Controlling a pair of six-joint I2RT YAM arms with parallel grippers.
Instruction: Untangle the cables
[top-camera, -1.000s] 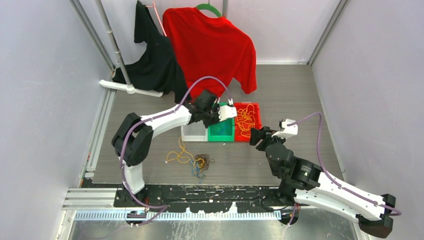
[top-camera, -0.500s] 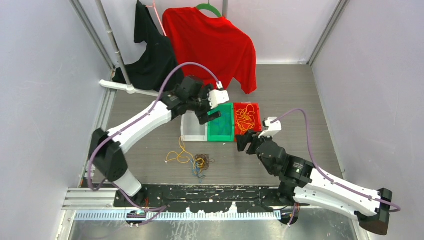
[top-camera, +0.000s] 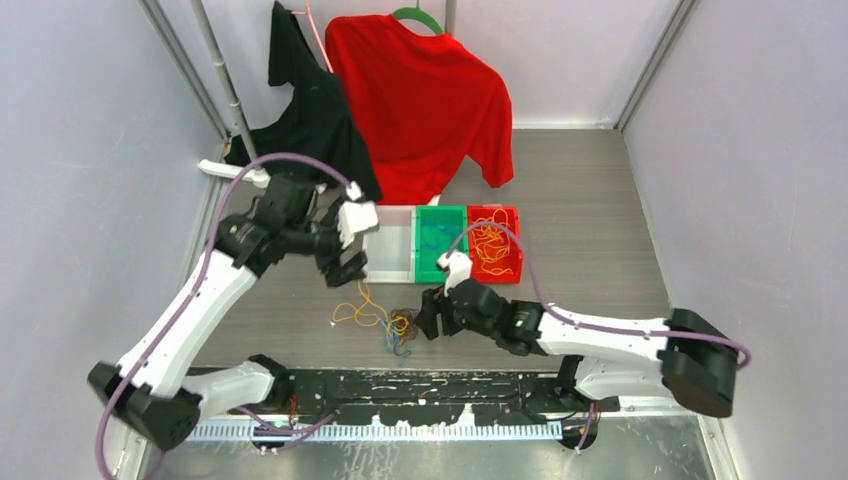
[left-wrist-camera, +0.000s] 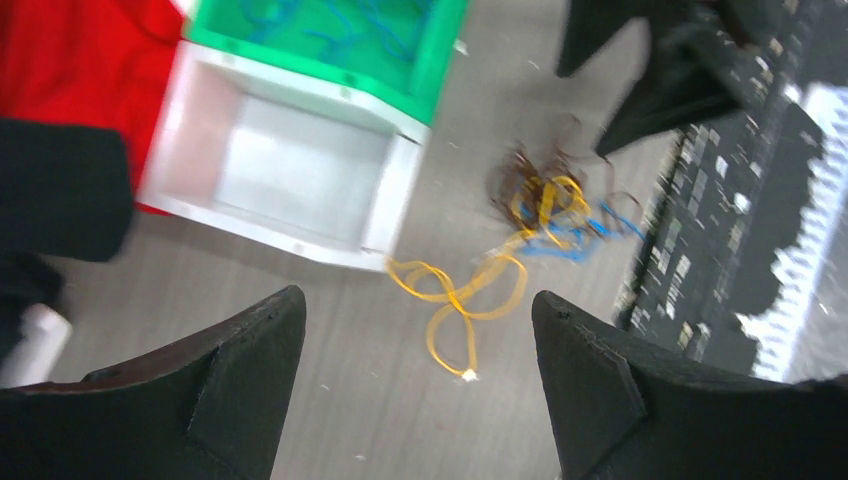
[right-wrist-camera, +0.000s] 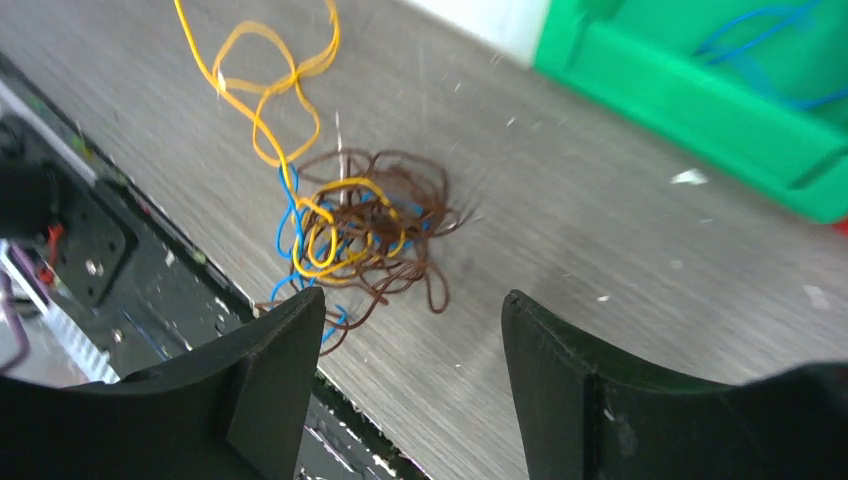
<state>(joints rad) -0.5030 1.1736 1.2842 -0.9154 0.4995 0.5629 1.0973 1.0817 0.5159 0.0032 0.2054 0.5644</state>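
1. A knot of thin cables (top-camera: 400, 325) in orange-yellow, blue and dark brown is seen lying on the grey table (top-camera: 590, 200). It is near the front edge and in front of the white bin (top-camera: 388, 277).
2. A loose orange-yellow loop (top-camera: 358, 312) is trailed out of the knot to its left, flat on the table.
3. Three bins are set touching in a row behind the knot: the white bin, a green bin (top-camera: 442, 210) and a red bin (top-camera: 495, 279).
4. Blue strands (left-wrist-camera: 375, 20) are seen inside the green bin, and orange-yellow strands (top-camera: 490, 245) are heaped in the red bin.
5. The left gripper (top-camera: 345, 265) is held above the table just left of the white bin. Its jaws are spread wide and nothing is pinched between them.
6. The right gripper (top-camera: 428, 318) is placed low, just right of the knot. Its jaws are spread and nothing is held. In the right wrist view the knot (right-wrist-camera: 350, 225) is seen just ahead of the fingers (right-wrist-camera: 270, 385); whether a strand is touched cannot be told.
7. A red shirt (top-camera: 420, 95) and a black garment (top-camera: 310, 120) are hung at the back.
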